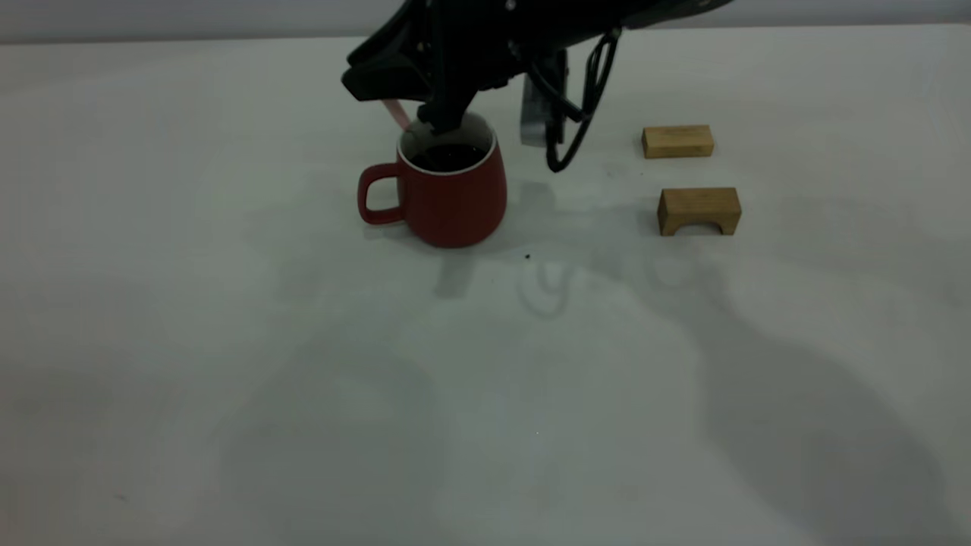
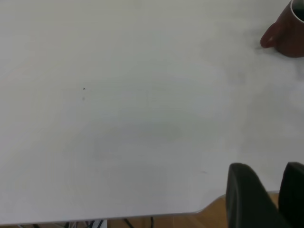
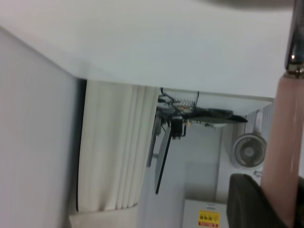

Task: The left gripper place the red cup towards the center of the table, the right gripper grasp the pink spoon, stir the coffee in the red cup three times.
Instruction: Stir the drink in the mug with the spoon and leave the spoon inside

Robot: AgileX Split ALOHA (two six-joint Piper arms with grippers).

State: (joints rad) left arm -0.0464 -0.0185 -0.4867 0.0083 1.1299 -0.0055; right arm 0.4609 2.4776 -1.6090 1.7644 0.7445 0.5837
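You see: right gripper [image 1: 436, 121] clamping the pink spoon [image 1: 396, 114] over the red cup [image 1: 449, 189] | bowl probably in coffee [image 1: 449, 156] | left gripper [image 2: 266, 197]: fingers slightly parted.

I see 2 tan wooden blocks on the tabletop, right side of ext view, well apart from everything else. Far one [image 1: 677, 141] is a plain flat bar lying lengthwise. Near one [image 1: 699, 211] is taller w/ an arched cutout underneath, like a small bridge, standing on its 2 legs. They're near each other, not touching, near one slightly further right. Bg in R wrist view: white pleated curtain [image 3: 116, 147], a round fan [image 3: 250, 152], a dark stand w/ cables [image 3: 173, 124], a pale box w/ yellow label [image 3: 207, 217], prob. a warning sticker, can't read it. L wrist view: strip of wood floor [image 2: 211, 217] past the edge.
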